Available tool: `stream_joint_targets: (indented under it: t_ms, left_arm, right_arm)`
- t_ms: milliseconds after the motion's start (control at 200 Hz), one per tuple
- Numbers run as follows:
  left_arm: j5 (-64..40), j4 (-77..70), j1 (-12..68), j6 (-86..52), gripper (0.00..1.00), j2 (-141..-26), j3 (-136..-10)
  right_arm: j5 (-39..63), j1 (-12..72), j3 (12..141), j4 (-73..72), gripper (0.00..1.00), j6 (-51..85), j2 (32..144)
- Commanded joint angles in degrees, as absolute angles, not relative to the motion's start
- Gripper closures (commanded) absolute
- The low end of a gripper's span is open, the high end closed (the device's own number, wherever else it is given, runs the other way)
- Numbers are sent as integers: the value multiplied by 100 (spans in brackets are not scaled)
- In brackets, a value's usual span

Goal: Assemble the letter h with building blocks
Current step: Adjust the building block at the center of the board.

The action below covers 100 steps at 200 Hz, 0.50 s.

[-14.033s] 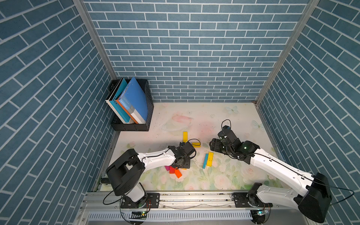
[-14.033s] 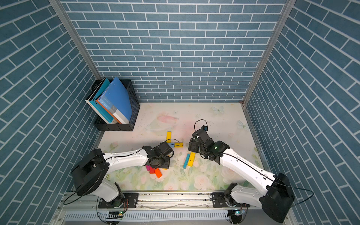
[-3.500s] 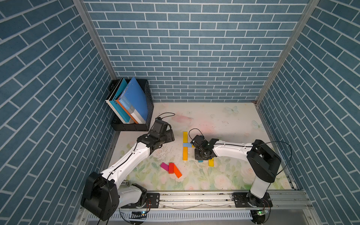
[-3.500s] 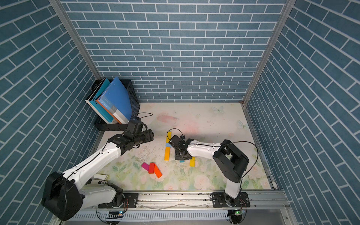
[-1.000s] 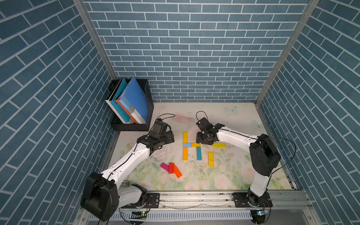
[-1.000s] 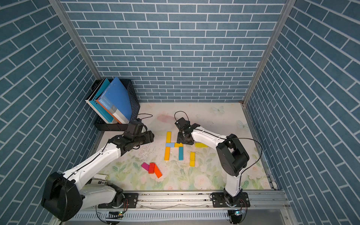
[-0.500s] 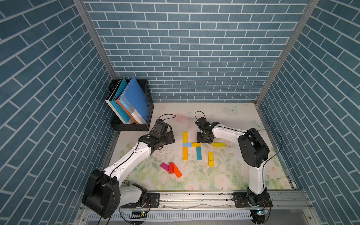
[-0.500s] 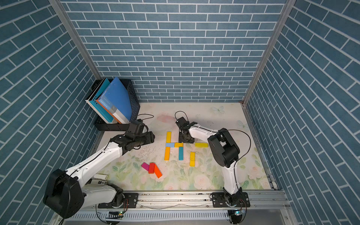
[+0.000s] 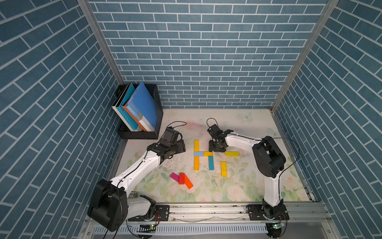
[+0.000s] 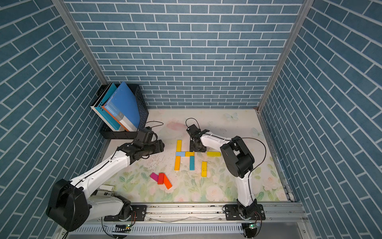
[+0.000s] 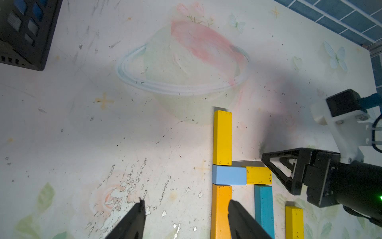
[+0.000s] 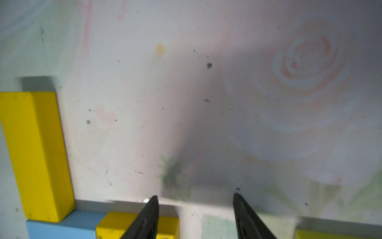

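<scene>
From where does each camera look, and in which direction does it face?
Top views: high at the front, facing down toward the back wall; the left arm, left gripper, right arm and right gripper show.
Left wrist: on the left arm, facing the table past its own fingertips; the right gripper shows.
Right wrist: low over the table, facing past its fingertips.
Shared: both wrist views show the yellow stem block and light blue block.

The left arm (image 9: 140,165) and right arm (image 9: 239,140) share white tubular links, bulky black joints (image 9: 268,159), thin black cables (image 9: 210,121) looped alongside, black bolted bases (image 9: 266,213) and pointed black claw fingers (image 11: 134,221).
</scene>
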<state>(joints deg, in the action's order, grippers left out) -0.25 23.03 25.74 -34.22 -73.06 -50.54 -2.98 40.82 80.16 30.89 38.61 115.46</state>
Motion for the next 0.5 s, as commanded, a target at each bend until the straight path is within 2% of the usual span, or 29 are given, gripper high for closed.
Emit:
stream_joint_targets:
  t_ms: [0,210,495]
  left_arm:
    - [32,2374,2528,-3377,31,-7310,-5010]
    - [36,2377,2519,-3389,31,-7305,-5027]
    - [96,2443,2526,-3396,30,-7286,-5159]
  right_arm:
    - [-343,4098,7982,3155,41,3761,11437]
    - [-469,4119,7934,3173,42,3834,11287]
    - [-595,4311,7341,2987,38,4120,10186]
